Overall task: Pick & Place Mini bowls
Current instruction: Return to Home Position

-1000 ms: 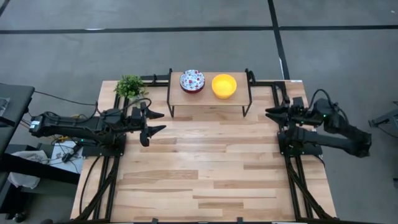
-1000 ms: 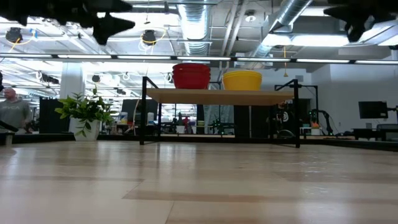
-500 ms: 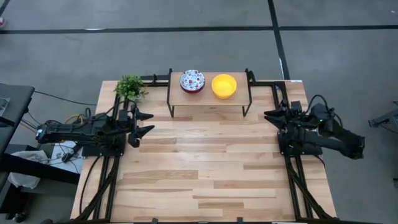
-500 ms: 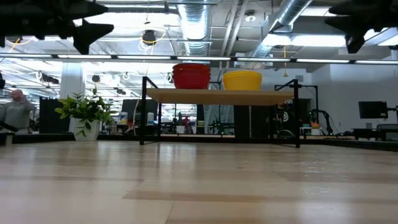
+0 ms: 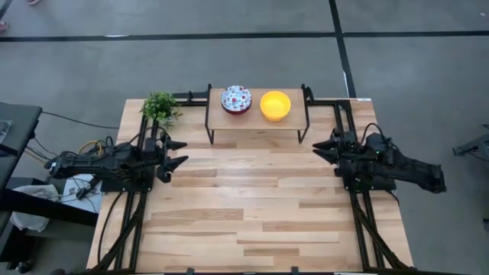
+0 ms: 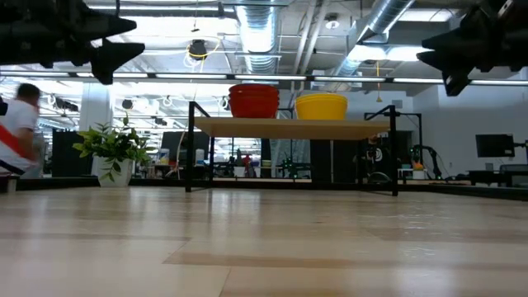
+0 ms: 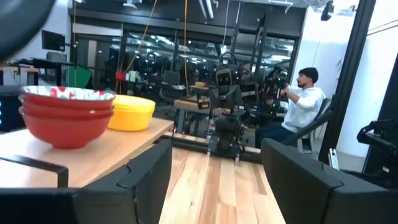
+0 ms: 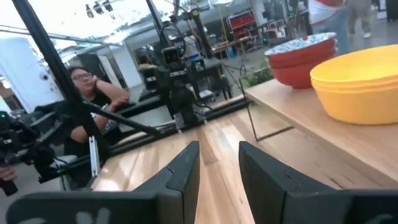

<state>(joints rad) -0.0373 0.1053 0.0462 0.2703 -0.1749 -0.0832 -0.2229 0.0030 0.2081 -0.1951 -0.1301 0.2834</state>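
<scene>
The floral mini bowls (image 5: 236, 99), red on the outside, sit nested in one stack beside a stack of yellow mini bowls (image 5: 275, 105). Both stacks rest on a small raised wooden shelf (image 5: 256, 121) at the table's far edge. They also show in the low view as the red stack (image 6: 253, 101) and the yellow stack (image 6: 321, 106). My left gripper (image 5: 177, 151) hovers open near the table's left edge, left of the shelf and nearer than it. My right gripper (image 5: 321, 150) hovers open to the right of the shelf. Both grippers point toward the table's middle.
A small green plant (image 5: 160, 106) stands at the far left corner, just beyond my left gripper. The shelf's black metal legs (image 5: 209, 126) stand between the grippers and the space under it. Bare wooden tabletop (image 5: 252, 206) stretches toward the near edge. People show in the room behind.
My left gripper has drawn back toward the table's left edge and dropped a little. My right gripper has moved toward the table's middle and come lower. The bowls have stayed on the shelf. A person in the background has moved.
</scene>
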